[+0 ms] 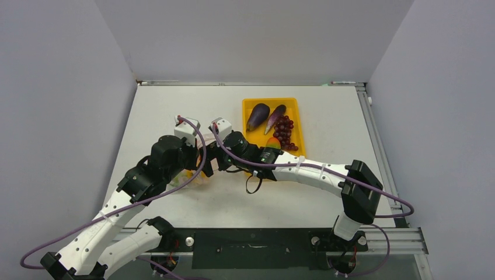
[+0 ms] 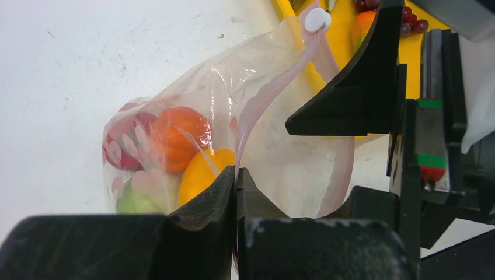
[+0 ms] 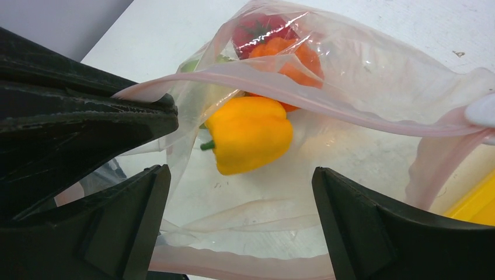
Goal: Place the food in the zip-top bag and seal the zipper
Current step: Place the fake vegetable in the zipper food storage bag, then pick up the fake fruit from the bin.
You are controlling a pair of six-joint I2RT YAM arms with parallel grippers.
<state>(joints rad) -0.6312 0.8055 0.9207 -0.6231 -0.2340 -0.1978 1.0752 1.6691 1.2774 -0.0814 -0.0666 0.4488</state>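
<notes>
The left gripper (image 2: 236, 175) is pressed together, pinching the pink zipper (image 2: 262, 99) of the zip-top bag (image 2: 280, 169) at the lower middle of the left wrist view. From that pinch the strip climbs toward the upper right of the frame, where a white slider (image 2: 317, 19) sits at its end.

The right gripper (image 3: 239, 172) is spread wide and holds nothing. Its 2 fingers (image 3: 134, 221) stand at the lower left and lower right of the right wrist view, with the bag's open mouth between them. Whether they touch the plastic, I cannot tell.

Inside the bag lies a yellow pepper (image 3: 251, 131), near the middle of that frame. Above it sits an orange pepper (image 2: 178, 137), and a red tomato (image 3: 257, 26) is deeper in, at the top of the frame. A green piece (image 2: 134, 201) shows at the lower left of the left wrist view.

In the top view both wrists meet left of center on the white table (image 1: 175, 105), hiding most of the bag. Upper right of them sits the yellow tray (image 1: 251, 104), holding 2 eggplants (image 1: 257, 116) side by side and the grapes (image 1: 284, 129) just to their right. The right arm crosses the tray's lower edge.
</notes>
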